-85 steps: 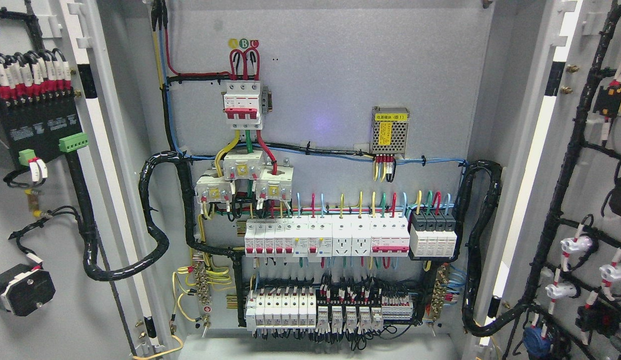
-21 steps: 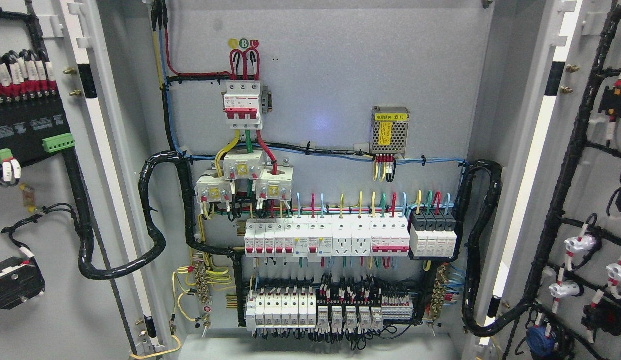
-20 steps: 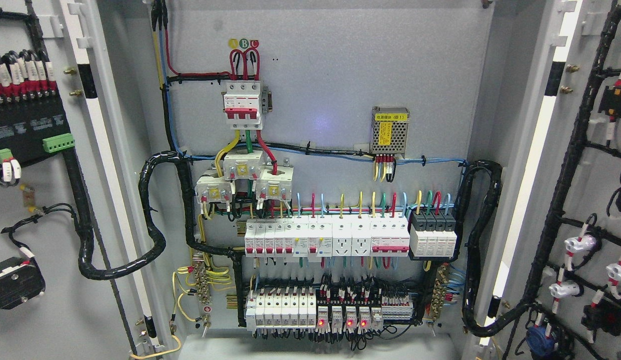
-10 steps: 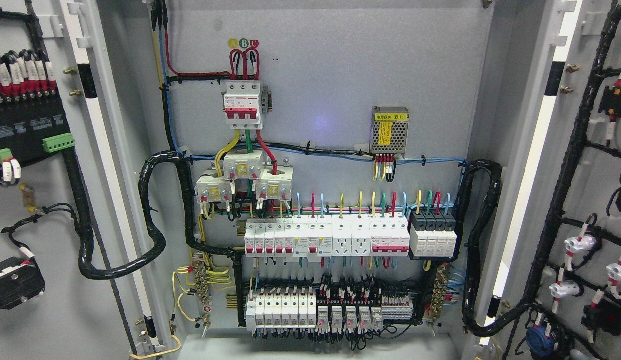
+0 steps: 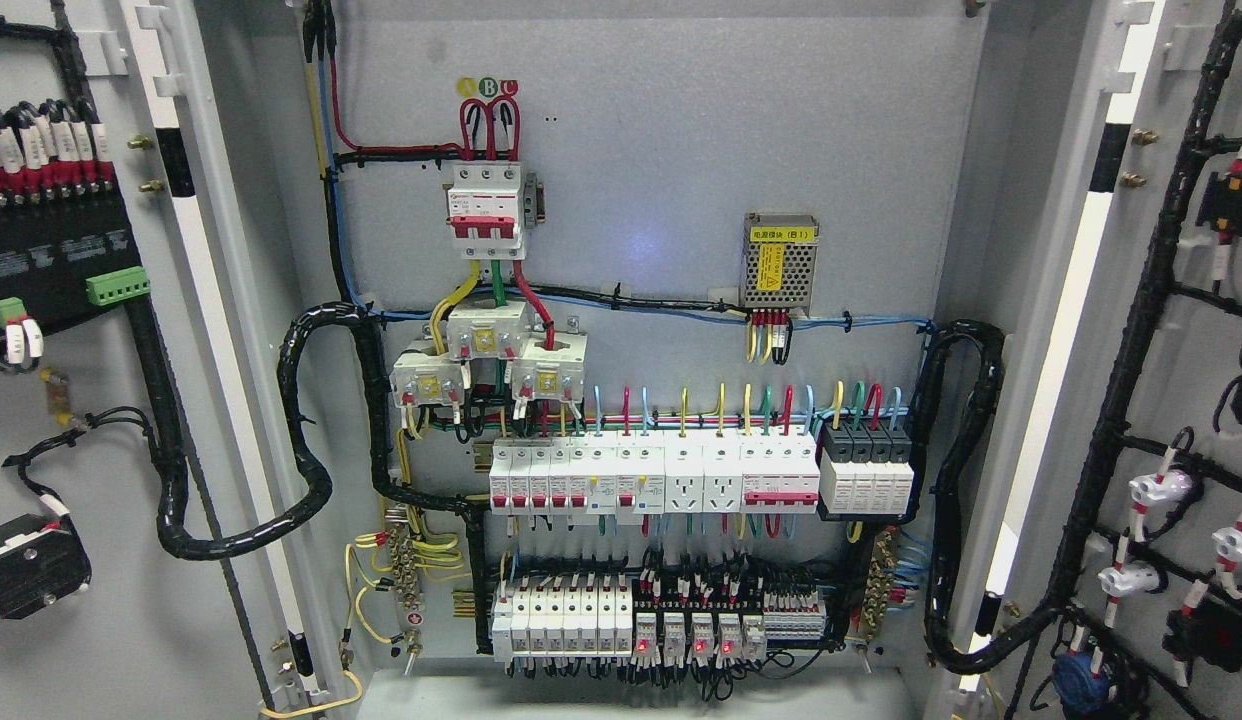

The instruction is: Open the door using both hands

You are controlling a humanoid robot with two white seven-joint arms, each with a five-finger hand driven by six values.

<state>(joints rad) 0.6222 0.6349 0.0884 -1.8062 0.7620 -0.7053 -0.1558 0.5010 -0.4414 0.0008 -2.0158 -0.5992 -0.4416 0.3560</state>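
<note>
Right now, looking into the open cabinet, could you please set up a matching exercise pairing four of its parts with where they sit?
Things:
1. three-pole main breaker
2. perforated power supply box
3. green terminal block
4. two white sockets

Places:
A. on the left door
B. upper right of the back panel
C. top of the back panel, under the round yellow, green and red labels
D. in the middle row of breakers

Pairs: 1-C, 2-B, 3-A, 4-D
</note>
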